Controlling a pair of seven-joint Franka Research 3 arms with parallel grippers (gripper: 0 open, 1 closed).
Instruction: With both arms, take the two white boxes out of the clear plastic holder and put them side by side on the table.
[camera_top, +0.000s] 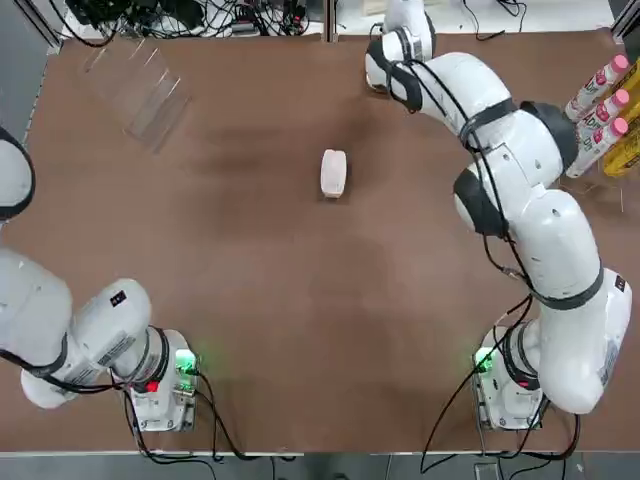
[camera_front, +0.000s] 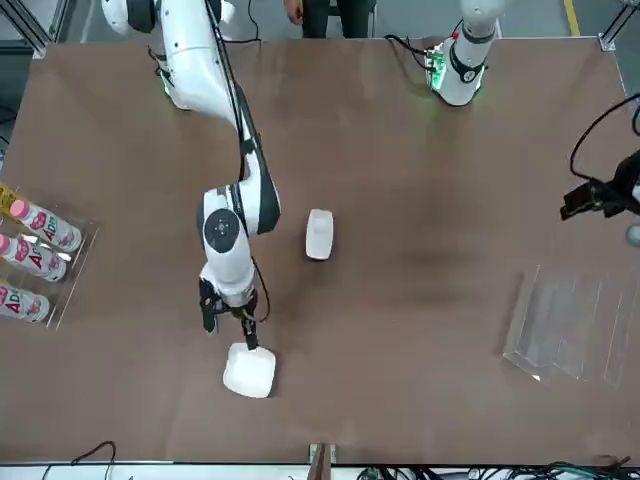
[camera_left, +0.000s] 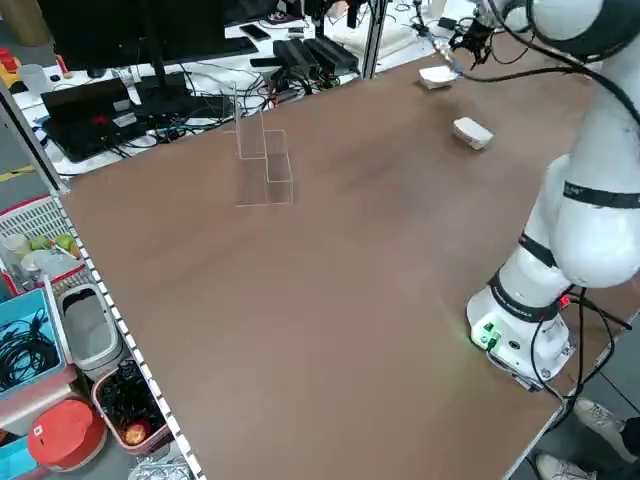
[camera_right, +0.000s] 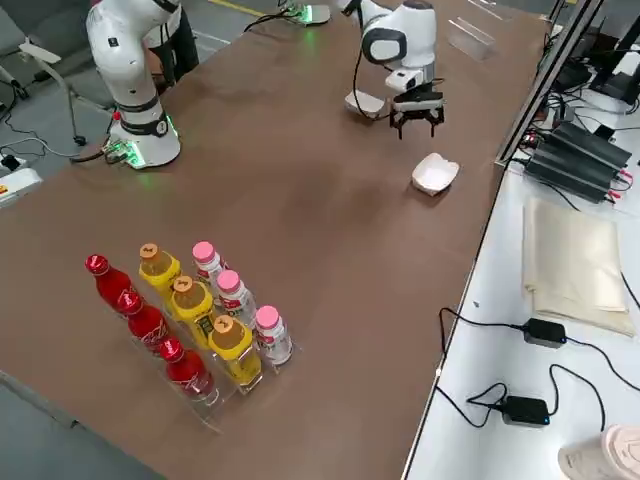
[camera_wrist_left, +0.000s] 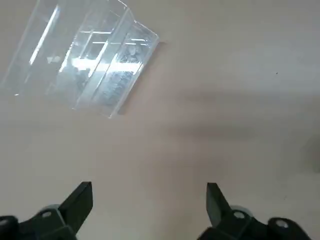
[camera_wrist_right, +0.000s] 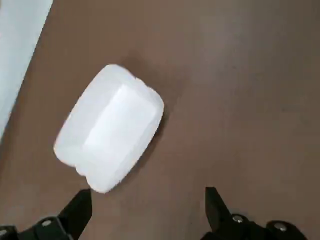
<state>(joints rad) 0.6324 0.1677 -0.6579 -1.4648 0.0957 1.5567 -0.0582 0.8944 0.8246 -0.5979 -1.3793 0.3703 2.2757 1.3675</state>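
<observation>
— Right gripper (camera_front: 229, 325)? Fingers (camera_wrist_right: 77, 210) spread, clamped on nothing, hanging just above one white box (camera_front: 249, 370) at the counter's (camera_top: 260, 300) far edge.
— Second white box (camera_top: 333, 172)? Mid-counter, well apart from the first.
— Left gripper (camera_wrist_left: 149, 200)? Fingers wide apart too, near the clear plastic holder (camera_top: 135, 85), holding nothing.

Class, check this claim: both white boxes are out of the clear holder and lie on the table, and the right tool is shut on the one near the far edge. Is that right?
Not quite. The right tool is open above the far box, not gripping it; the front view shows this. The other box lies mid-table, and the clear holder is empty.
</observation>
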